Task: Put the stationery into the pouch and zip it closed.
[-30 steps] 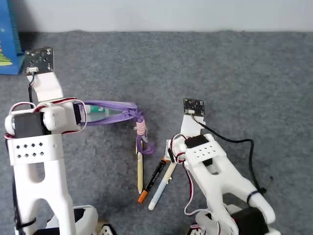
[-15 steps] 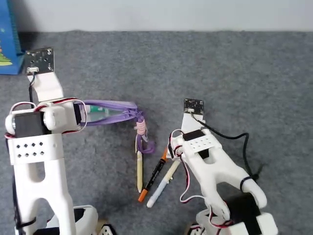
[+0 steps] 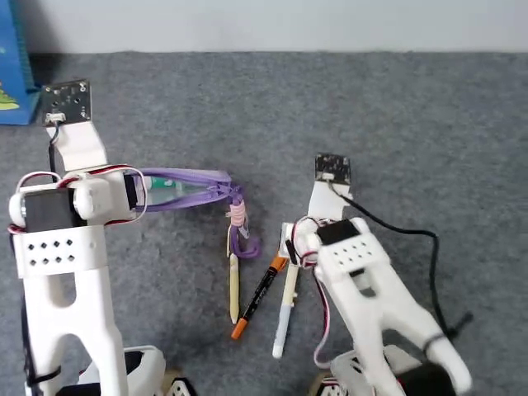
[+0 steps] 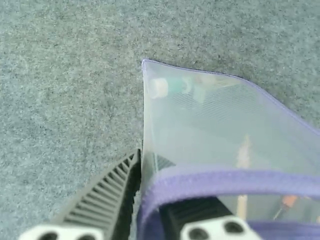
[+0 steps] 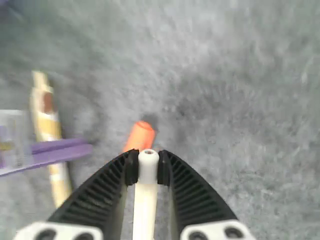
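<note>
Pen (image 5: 146,195) pinched between right jaws, pouch (image 4: 210,125) edge between left jaws

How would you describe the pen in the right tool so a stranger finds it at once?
On the grey carpet, find the purple pouch; three pens lie beside its end. The white pen is the rightmost, beside the black, orange-ended pen, and alone is clamped in the right tool.

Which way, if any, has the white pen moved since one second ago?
Yes. The white pen, held in the right tool, swung its free end away from the unmoved orange-tipped marker.
</note>
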Robot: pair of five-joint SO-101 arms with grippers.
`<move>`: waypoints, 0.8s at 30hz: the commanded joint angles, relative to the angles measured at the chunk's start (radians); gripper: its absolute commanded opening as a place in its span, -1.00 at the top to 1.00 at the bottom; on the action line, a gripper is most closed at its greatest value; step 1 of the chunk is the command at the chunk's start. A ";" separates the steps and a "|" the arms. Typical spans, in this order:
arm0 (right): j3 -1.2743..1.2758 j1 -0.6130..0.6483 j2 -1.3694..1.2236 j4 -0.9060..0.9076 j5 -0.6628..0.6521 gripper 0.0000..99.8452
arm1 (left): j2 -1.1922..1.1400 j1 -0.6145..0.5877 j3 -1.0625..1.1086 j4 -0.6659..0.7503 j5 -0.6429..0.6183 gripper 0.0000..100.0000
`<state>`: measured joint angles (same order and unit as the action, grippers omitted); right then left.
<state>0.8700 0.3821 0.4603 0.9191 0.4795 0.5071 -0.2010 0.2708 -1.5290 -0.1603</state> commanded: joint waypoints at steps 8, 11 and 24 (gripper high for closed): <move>-0.038 0.018 0.541 0.022 -0.097 0.98 | -0.002 -0.006 0.012 0.025 0.006 0.97; -0.038 0.071 0.665 -0.002 -0.124 0.98 | -0.002 -0.006 0.012 0.025 0.006 0.97; -0.034 0.312 0.829 -0.461 -0.292 0.98 | -0.002 -0.006 0.027 0.028 0.006 0.97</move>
<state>0.8700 0.6552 1.2750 0.5769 0.2248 0.5086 -0.2041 0.3000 -1.5290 -0.1603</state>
